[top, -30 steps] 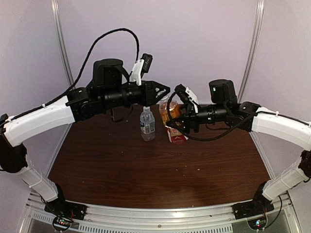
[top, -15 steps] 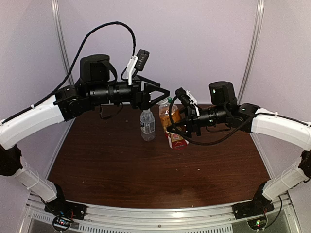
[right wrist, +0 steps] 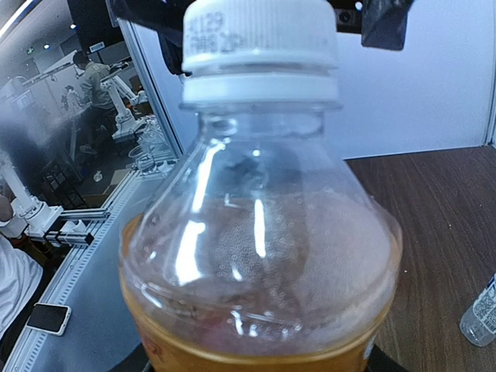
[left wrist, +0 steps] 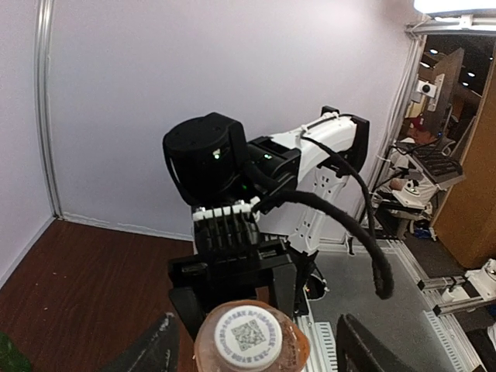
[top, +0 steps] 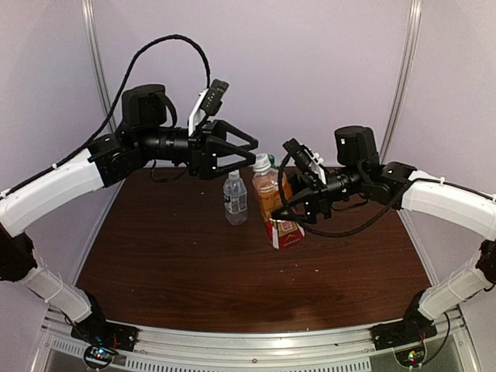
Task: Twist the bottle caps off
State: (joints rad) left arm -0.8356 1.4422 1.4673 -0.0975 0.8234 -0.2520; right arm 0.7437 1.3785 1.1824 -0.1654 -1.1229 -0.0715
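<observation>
Amber-brown liquid fills most of the bottle (top: 271,198) that the right gripper (top: 288,203) has clamped around its body, above the middle of the dark wooden table (top: 194,279). This amber bottle leans a little, with its neck toward the left arm and its red label (top: 285,232) low down. I cannot tell whether its base touches the table. Its white cap (top: 262,163) sits on the neck, and the left wrist view shows a square printed code on top of it.

The left gripper (top: 254,152) hangs just beside this cap with its jaws apart. In the left wrist view its fingers (left wrist: 151,353) stand one on each side of the cap, and neither touches it.

The clear water bottle (top: 235,198) stands upright on the table, just to the left of the amber bottle and apart from it. Its top is too small to read well.

Behind the neck of the amber bottle a small piece of green (top: 271,159) shows. It is mostly hidden, so I cannot say more about it.
</observation>
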